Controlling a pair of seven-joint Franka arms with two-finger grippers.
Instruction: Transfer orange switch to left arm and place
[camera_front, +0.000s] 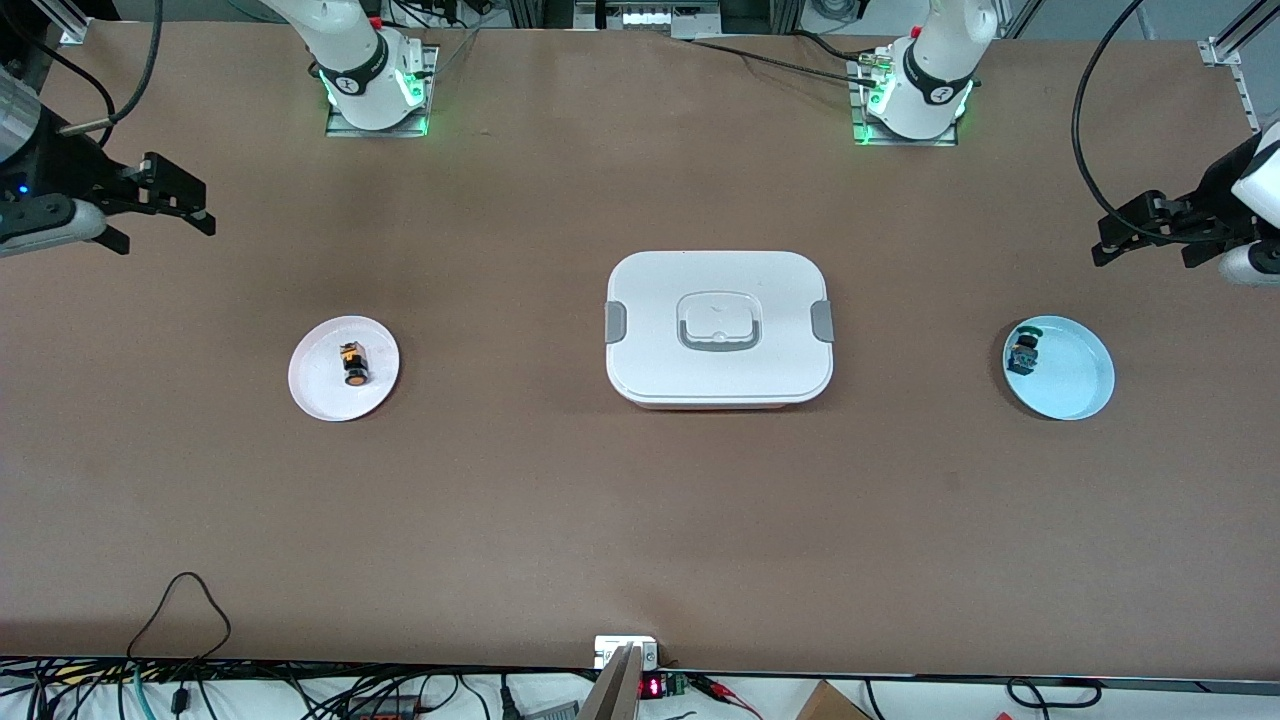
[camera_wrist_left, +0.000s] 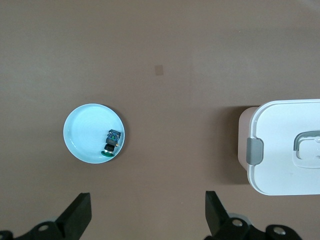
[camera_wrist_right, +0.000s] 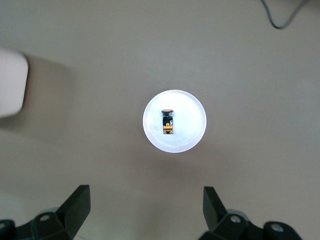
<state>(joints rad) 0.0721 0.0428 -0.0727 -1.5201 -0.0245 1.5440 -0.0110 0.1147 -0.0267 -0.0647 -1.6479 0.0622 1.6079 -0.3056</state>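
The orange switch (camera_front: 353, 365) (camera_wrist_right: 167, 121) lies on a pink plate (camera_front: 320, 388) (camera_wrist_right: 189, 131) toward the right arm's end of the table. My right gripper (camera_front: 168, 238) (camera_wrist_right: 145, 192) hangs open and empty high over the bare table beside that plate. The white box (camera_front: 718, 328) (camera_wrist_left: 285, 150) (camera_wrist_right: 12, 82) stands with its lid on in the middle of the table, between the two plates. My left gripper (camera_front: 1142, 260) (camera_wrist_left: 147, 200) is open and empty, up over the table at the left arm's end.
A blue plate (camera_front: 1078, 385) (camera_wrist_left: 82, 129) toward the left arm's end holds a green-capped switch (camera_front: 1024, 352) (camera_wrist_left: 112, 141). Cables (camera_front: 180, 620) trail along the table edge nearest the front camera. Bare brown tabletop surrounds the box and both plates.
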